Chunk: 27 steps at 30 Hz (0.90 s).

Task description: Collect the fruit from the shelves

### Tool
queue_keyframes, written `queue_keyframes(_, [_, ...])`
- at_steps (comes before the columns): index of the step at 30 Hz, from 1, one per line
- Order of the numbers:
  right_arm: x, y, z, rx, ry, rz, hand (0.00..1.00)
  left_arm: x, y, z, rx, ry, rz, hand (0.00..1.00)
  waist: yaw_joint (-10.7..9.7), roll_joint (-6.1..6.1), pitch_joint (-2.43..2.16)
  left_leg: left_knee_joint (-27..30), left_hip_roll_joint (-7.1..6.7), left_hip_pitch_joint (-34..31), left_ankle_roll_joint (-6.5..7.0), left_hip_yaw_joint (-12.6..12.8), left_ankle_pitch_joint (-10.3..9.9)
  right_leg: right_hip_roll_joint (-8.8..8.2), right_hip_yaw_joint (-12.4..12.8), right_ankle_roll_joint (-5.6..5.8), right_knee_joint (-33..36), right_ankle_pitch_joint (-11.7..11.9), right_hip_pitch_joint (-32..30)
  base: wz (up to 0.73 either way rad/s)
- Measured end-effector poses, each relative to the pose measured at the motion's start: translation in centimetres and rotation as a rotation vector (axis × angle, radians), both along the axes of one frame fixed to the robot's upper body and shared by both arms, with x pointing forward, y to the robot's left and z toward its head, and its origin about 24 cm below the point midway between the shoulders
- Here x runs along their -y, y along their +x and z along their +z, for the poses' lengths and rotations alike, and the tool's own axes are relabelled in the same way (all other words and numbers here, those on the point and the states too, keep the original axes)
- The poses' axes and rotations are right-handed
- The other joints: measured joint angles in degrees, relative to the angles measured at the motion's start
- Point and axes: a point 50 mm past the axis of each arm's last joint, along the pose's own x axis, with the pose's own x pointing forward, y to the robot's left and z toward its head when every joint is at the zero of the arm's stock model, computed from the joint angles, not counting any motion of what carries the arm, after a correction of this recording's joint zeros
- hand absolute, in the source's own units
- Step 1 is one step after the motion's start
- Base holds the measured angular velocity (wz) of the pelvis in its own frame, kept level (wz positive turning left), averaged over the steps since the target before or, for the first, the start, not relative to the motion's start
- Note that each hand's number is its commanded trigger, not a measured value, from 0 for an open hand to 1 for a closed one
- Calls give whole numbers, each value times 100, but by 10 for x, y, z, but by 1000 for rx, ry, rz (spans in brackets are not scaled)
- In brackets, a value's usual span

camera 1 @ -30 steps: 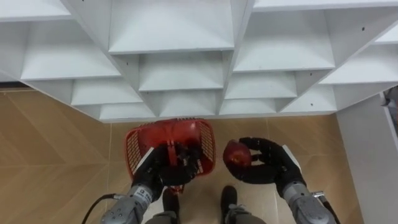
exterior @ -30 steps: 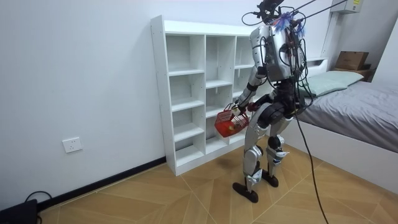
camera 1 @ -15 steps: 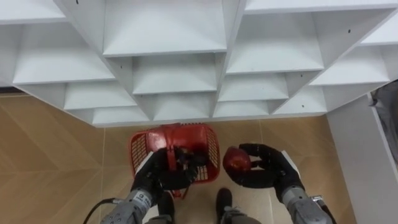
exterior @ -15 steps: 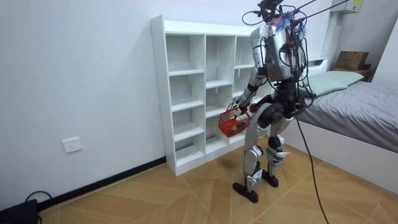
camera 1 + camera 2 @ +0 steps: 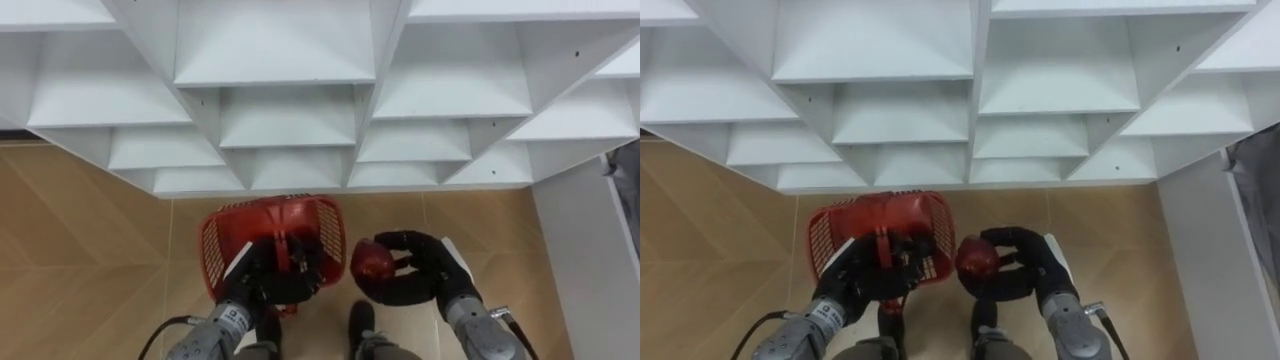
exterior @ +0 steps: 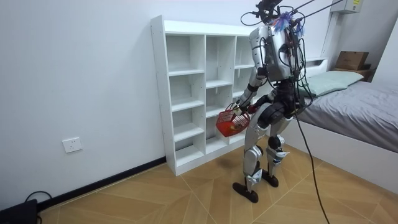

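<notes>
The right hand [image 5: 425,272] is curled round a red apple [image 5: 373,262] - fingers wrapped over its far side and the thumb under its near side, so the fruit sits in the hand's grip with its left half showing. The apple hangs in the air above the floor [image 5: 80,240], outside the basket [image 5: 213,243] and just beside its right rim; whether it touches that rim cannot be told.

The left hand [image 5: 262,283] is at the same height, close to the right one, with its fingers closed on the basket's handle at the near edge. The basket is red plastic mesh with its open top facing up, and it hangs from that hand in front of the robot's legs. What lies inside it is hidden by the hand and the handle.

Beyond both hands stands the white closet [image 5: 290,60] - rows of open compartments, seen from above, with its foot meeting the wooden floor just past the basket.

In the room view the robot stands upright, close to the closet and facing it, with knees slightly bent and both arms lowered, so that the basket is at about hip height between its body and the lower shelves. A bed [image 6: 367,102] lies behind it on the room view's right.
</notes>
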Motion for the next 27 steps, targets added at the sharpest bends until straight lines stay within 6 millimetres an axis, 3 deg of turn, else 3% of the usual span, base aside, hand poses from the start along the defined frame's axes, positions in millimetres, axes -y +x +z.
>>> queue_keyframes(10, [-1,6,4,25,-10,-4,100,11,6,5,21,-38,-42,100,135,-8,15,-4,0,-5,-4,1,-3,12,22,0,5,-2,-18,0])
queue_keyframes(27, [-7,13,9,46,-11,31,100,13,6,5,20,-51,-43,100,137,-20,25,-57,-7,-7,-5,0,-3,16,-3,6,-14,-7,-22,0])
